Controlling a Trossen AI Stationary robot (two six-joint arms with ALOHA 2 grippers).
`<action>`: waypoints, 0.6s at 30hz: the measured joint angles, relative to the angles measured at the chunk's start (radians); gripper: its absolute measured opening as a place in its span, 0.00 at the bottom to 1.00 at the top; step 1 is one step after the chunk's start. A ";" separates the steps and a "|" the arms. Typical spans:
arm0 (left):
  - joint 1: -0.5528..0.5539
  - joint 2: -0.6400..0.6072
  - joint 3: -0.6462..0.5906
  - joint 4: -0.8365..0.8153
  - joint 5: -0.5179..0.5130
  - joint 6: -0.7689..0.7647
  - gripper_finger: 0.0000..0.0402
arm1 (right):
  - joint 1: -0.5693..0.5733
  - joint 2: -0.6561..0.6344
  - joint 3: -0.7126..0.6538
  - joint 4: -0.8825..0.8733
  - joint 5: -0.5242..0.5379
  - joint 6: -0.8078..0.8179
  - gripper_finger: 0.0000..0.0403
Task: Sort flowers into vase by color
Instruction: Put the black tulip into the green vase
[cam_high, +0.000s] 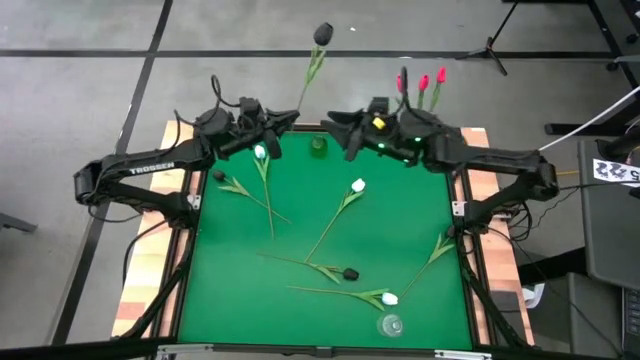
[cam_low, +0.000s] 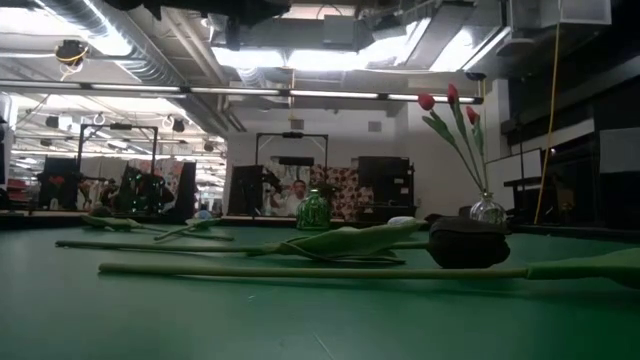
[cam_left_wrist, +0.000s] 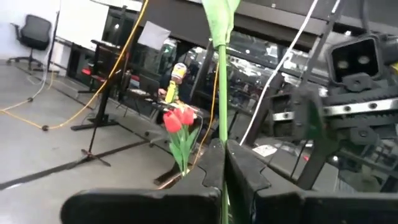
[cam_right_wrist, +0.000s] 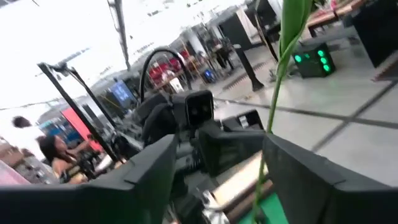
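A black tulip (cam_high: 322, 34) stands upright above the table's far edge, its stem in my shut left gripper (cam_high: 290, 121). Facing it, my right gripper (cam_high: 332, 122) is open, and the same stem (cam_right_wrist: 274, 106) is beyond its fingertips. A small green vase (cam_high: 318, 147) stands on the table just below both grippers. Three red tulips (cam_high: 421, 83) stand in a clear vase (cam_low: 487, 208) at the far right. White tulips (cam_high: 358, 185) and another black tulip (cam_high: 350, 272) lie flat on the green table. My left gripper (cam_left_wrist: 222, 148) pinches the black tulip's thin green stem (cam_left_wrist: 222, 127) between its two fingers, which lie level and across it. The stem rises upright above the fingers, clear of the table. My right gripper (cam_right_wrist: 236, 180): the stem is just beyond the open fingers (cam_right_wrist: 292, 168); they do not touch.
A second clear vase (cam_high: 390, 324) stands near the table's front edge. Loose stems lie across the table's middle (cam_high: 300, 262) and left (cam_high: 240, 188). Beyond the far edge are bare floor and a stand (cam_high: 490, 48).
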 joint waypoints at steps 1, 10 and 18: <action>-0.005 0.000 0.000 -0.005 0.000 0.002 0.00 | -0.008 0.016 0.000 0.028 -0.001 0.012 0.64; -0.054 0.001 0.000 0.036 -0.010 0.046 0.00 | -0.081 0.079 0.000 0.109 -0.055 0.076 0.68; -0.069 0.008 0.000 0.038 -0.013 0.053 0.00 | -0.081 0.118 0.000 0.138 -0.079 0.070 0.68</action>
